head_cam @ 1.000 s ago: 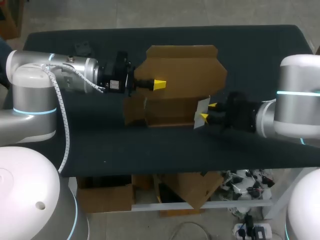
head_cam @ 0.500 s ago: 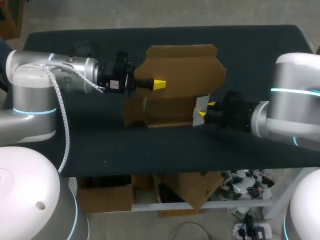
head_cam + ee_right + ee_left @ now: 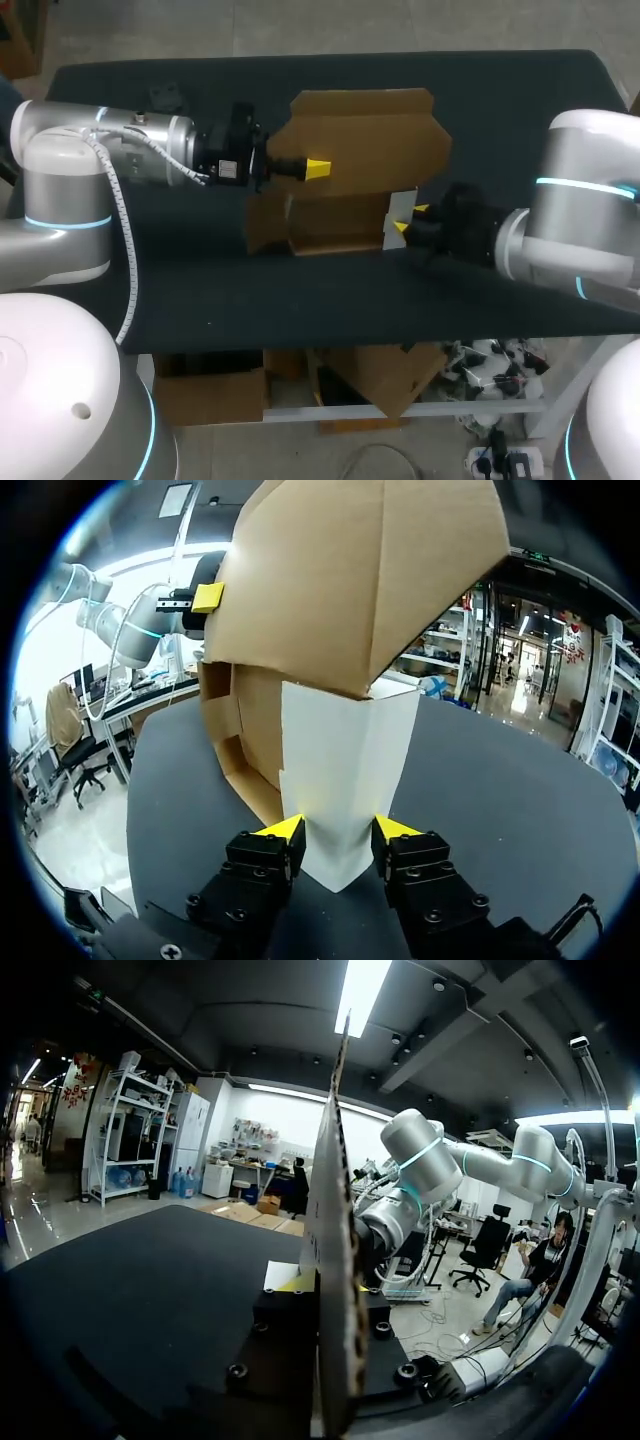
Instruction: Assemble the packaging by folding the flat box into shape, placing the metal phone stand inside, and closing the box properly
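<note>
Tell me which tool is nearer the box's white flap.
Right. The right tool has the white flap between its fingers; the left tool holds the brown panel at the box's opposite side.

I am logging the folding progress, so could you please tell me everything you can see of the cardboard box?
The cardboard box is brown, partly folded and open, with a broad panel raised behind a shallow tray that rests on the dark table. The left gripper is shut on that panel's edge. The right gripper is open at a white flap at the tray's right end.
</note>
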### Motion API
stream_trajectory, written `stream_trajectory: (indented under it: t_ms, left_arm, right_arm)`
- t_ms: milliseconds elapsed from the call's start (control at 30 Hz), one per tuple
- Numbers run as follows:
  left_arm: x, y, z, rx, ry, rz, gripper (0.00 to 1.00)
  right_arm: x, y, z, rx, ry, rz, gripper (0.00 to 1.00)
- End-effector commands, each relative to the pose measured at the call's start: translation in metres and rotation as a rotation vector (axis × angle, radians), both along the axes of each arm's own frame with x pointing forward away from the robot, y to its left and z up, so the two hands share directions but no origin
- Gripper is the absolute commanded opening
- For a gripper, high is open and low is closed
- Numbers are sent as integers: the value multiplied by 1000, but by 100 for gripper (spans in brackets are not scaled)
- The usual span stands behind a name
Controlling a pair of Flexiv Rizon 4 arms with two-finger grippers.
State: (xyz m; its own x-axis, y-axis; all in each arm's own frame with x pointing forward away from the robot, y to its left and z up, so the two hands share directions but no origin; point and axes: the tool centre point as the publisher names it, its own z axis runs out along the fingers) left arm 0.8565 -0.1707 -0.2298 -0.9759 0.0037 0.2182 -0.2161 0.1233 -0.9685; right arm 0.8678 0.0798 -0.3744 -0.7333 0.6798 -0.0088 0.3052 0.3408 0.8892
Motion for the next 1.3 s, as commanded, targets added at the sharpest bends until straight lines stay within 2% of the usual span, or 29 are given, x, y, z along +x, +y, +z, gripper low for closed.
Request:
stream_trajectory:
  t_ms: [33, 333, 1300]
  left_arm:
    - [-1, -4, -5, 0, 1, -2, 0]
    - [-1, -4, -5, 0, 1, -2, 0]
    - [-1, -4, -5, 0, 1, -2, 0]
  right_arm:
    - [0, 10, -12, -2, -59, -122, 45]
    - [2, 11, -14, 10, -58, -193, 44]
    - [18, 11, -11, 40, -72, -319, 43]
